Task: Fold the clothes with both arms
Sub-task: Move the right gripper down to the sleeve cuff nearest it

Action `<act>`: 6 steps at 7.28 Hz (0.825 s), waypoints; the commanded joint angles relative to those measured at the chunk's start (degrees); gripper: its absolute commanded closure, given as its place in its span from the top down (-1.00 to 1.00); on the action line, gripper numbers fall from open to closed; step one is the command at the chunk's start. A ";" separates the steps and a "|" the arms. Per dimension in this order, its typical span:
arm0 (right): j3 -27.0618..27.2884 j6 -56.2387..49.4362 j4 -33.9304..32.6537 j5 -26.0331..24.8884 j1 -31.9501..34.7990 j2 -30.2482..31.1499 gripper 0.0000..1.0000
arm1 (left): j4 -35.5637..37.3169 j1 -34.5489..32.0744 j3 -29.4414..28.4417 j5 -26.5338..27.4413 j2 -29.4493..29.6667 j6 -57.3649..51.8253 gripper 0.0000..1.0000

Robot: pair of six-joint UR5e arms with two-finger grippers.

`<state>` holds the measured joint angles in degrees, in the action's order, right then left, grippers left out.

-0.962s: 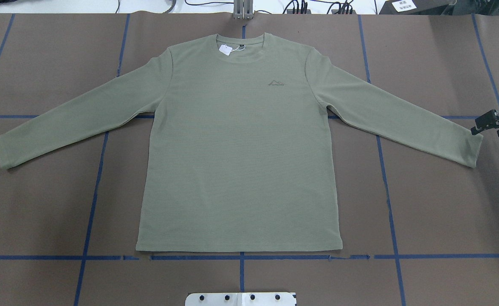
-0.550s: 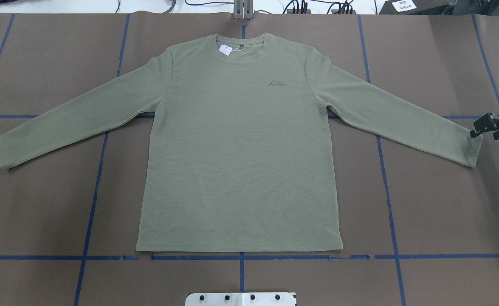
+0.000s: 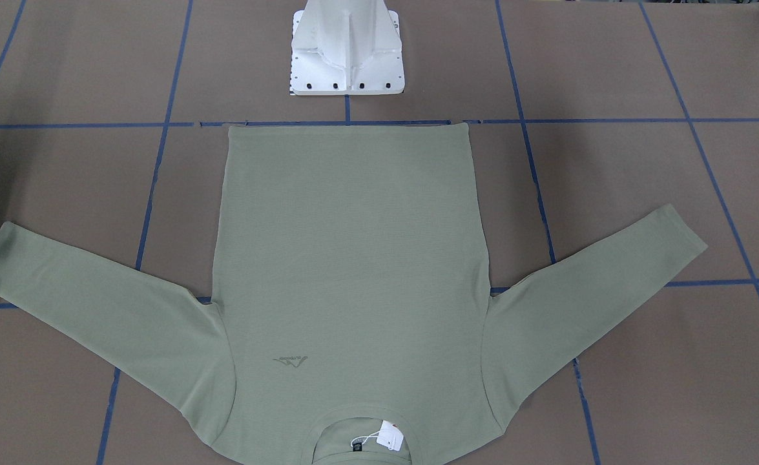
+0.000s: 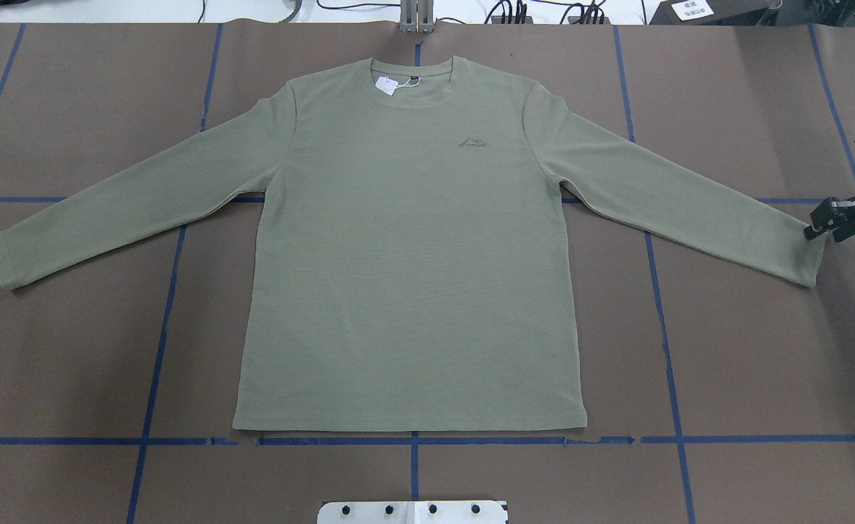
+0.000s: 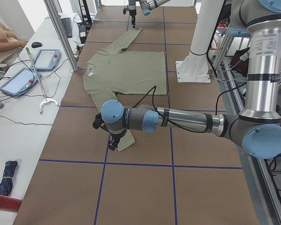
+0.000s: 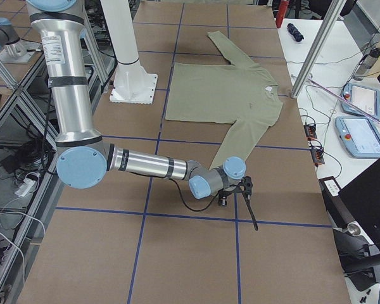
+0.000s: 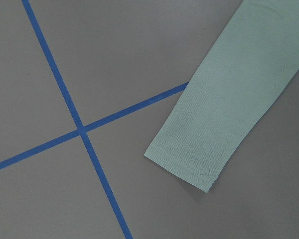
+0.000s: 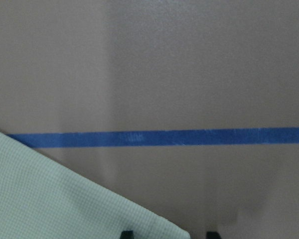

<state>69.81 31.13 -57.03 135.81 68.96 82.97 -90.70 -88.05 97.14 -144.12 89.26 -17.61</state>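
Note:
The pale sage-green long-sleeved shirt [image 4: 412,276] lies flat and face up on the brown table, sleeves spread, its white tag [image 4: 386,85] at the neck. My right gripper [image 4: 814,231] is low at the right sleeve's cuff [image 4: 809,255]. In the right wrist view its two fingertips [image 8: 127,233] stand apart, open, with the cuff's corner [image 8: 89,209] reaching between them. My left gripper [image 5: 111,142] shows only in the exterior left view, over the other sleeve's cuff [image 7: 189,159]; whether it is open or shut I cannot tell.
The white pedestal base [image 3: 347,58] stands just past the shirt's hem. Blue tape lines [image 4: 412,440] grid the table. Beside the table runs a bench with teach pendants [image 5: 47,58], cables and an aluminium post [image 5: 61,33]; a person's arm [image 5: 4,37] rests there.
In the overhead view my right gripper has moved down and slightly left, closer to the right cuff. The shirt has not moved.

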 commanded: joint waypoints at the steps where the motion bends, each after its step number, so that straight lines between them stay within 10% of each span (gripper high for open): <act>1: 0.06 0.25 -0.10 0.32 -0.06 -0.09 -1.00 | 0.00 -0.02 0.16 -0.02 0.12 0.03 1.00; 6: 10.65 0.94 -0.45 1.47 0.21 2.00 -1.00 | 0.09 -0.02 0.51 -0.02 0.12 0.12 1.00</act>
<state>75.22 31.55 -57.09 136.98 68.97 83.74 -90.68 -88.07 97.43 -144.14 89.38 -17.52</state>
